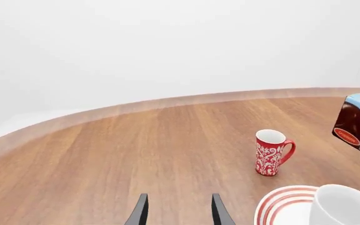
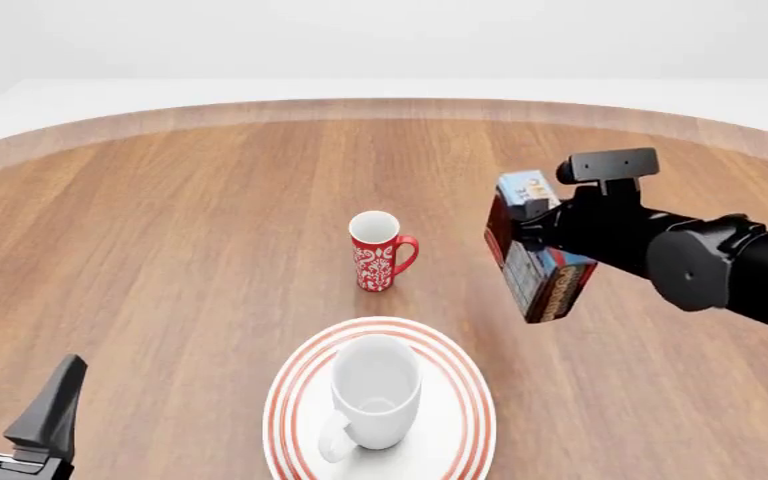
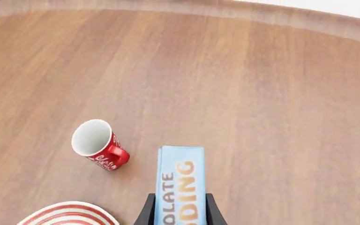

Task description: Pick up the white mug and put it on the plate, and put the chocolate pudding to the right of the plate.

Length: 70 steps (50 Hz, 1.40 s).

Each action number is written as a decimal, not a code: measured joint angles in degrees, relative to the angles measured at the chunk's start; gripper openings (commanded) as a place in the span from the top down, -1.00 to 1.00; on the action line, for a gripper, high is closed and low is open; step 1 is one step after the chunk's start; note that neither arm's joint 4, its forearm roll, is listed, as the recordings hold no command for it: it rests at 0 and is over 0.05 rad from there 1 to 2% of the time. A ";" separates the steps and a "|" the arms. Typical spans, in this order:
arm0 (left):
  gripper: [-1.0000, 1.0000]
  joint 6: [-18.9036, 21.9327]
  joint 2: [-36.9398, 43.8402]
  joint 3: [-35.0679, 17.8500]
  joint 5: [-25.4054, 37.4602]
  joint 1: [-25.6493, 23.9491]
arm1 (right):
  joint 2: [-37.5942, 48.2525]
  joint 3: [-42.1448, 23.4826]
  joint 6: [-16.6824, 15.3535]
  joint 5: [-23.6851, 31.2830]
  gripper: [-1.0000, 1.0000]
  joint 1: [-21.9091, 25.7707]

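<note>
Front view: right fingers (image 2: 534, 232) pinch the chocolate pudding (image 2: 539, 262) aloft; left fingers (image 2: 11, 395) spread, holding nothing.

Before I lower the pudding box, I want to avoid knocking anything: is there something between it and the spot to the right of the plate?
Nothing visible. The right gripper holds the chocolate pudding above bare table right of the plate. The red mug stands off to the left, behind the plate.
</note>
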 measured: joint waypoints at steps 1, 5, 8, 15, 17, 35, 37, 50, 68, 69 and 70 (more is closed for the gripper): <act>-1.00 -0.01 0.00 0.00 -0.01 -0.01 | -0.65 0.43 -0.03 0.13 1.00 -0.03; -1.00 -0.05 0.00 0.00 -0.06 -0.07 | -3.28 2.20 -0.07 0.63 1.00 -0.24; -1.00 -0.08 0.00 0.00 -0.10 -0.09 | -5.23 3.48 -0.05 1.02 1.00 -0.39; -1.00 -0.13 0.00 0.00 -0.16 -0.13 | -9.66 6.56 0.06 1.89 1.00 -0.64; -1.00 -0.14 0.00 0.00 -0.17 -0.13 | -10.83 7.35 0.15 2.14 1.00 -0.73; -1.00 -0.36 0.00 0.00 -0.31 -0.20 | -19.38 14.48 0.90 3.48 1.00 -0.71; -1.00 -0.38 0.00 0.00 -0.34 -0.21 | -20.11 15.24 1.00 3.55 1.00 -0.75; -1.00 -0.54 0.00 0.00 -0.42 -0.26 | -24.67 20.77 1.60 3.59 1.00 -1.82; -1.00 -0.75 0.00 0.00 -0.53 -0.32 | -28.58 27.97 2.27 2.37 1.00 -4.04; -1.00 -0.76 0.00 0.00 -0.54 -0.32 | -28.69 28.30 2.30 2.26 1.00 -4.18; -1.00 -0.76 0.00 0.00 -0.54 -0.32 | -28.80 28.62 2.31 2.14 1.00 -4.32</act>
